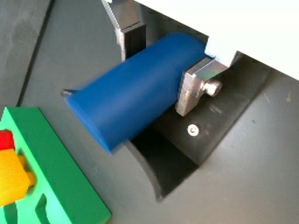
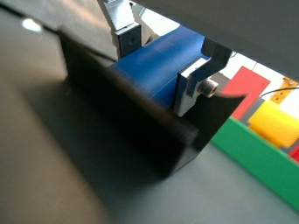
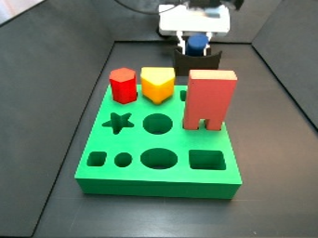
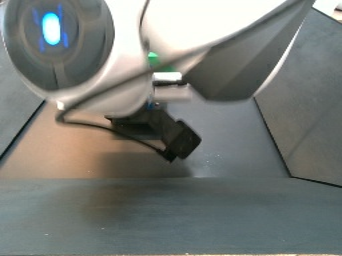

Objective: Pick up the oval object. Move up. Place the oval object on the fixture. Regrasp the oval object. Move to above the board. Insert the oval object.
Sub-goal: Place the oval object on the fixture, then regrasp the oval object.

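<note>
**Blue peg clamped at the fixture, behind the board**

Closest to the wrist cameras is the oval object point(image 1: 131, 87), a single dark-blue peg with rounded sides, lying crosswise between the two silver finger plates. The gripper point(image 1: 163, 59) pinches it from both sides; one finger point(image 1: 195, 80) with its bolt shows plainly, the other point(image 1: 126, 35) is partly cut off by the frame edge. The peg sits over the dark fixture point(image 2: 140, 114), whose wall fills much of a wrist view; whether the peg rests on the fixture or hangs just above it is hard to judge.

In a side view, the gripper point(image 3: 195, 41) is at the far end of the floor, just behind the one green board point(image 3: 159, 139), with the blue point(image 3: 196, 41) peg showing plainly between its fingers. The fixture point(image 3: 200, 61) stands behind the single tall pink block point(image 3: 210, 99). Also standing on the board are one red peg point(image 3: 123, 85) and one yellow peg point(image 3: 156, 85). Seven holes are open in the board's top.

The remaining side view is mostly blocked by the arm's white body point(image 4: 120, 50); beneath it a black wrist camera with its cable and part of the fixture point(image 4: 163, 131) are visible.
</note>
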Robot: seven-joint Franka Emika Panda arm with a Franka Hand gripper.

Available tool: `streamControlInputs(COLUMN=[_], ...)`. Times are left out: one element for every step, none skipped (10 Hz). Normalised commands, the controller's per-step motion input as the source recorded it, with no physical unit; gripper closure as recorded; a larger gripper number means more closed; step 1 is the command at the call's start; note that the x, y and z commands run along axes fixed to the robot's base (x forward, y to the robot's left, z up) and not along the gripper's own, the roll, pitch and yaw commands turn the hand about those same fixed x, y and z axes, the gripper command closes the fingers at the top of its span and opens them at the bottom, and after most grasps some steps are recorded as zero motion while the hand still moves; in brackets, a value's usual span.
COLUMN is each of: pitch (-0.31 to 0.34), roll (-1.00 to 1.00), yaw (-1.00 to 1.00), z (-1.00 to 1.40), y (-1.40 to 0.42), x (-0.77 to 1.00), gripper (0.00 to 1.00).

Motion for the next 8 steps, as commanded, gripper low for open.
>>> streamControlInputs(pitch=[0.016, 0.008, 0.008, 0.000, 0.000, 0.041, 0.044, 0.041], roll=[-0.12, -0.10, -0.10, 0.00, 0.00, 0.06, 0.07, 0.07], yaw=[-0.09, -0.08, -0.08, 0.00, 0.00, -0.08, -0.07, -0.06], z=[-0.58, -0.57, -0.56, -0.17, 0.00, 1.00, 1.00, 1.00], y=[0.08, 0.07, 0.06, -0.50, 0.00, 0.00, 0.00, 0.00], x=[0.11, 0.08, 0.07, 0.00, 0.00, 0.00, -0.01, -0.02], gripper=[1.00, 1.00, 1.00, 1.00, 0.00, 0.00, 0.00, 0.00])
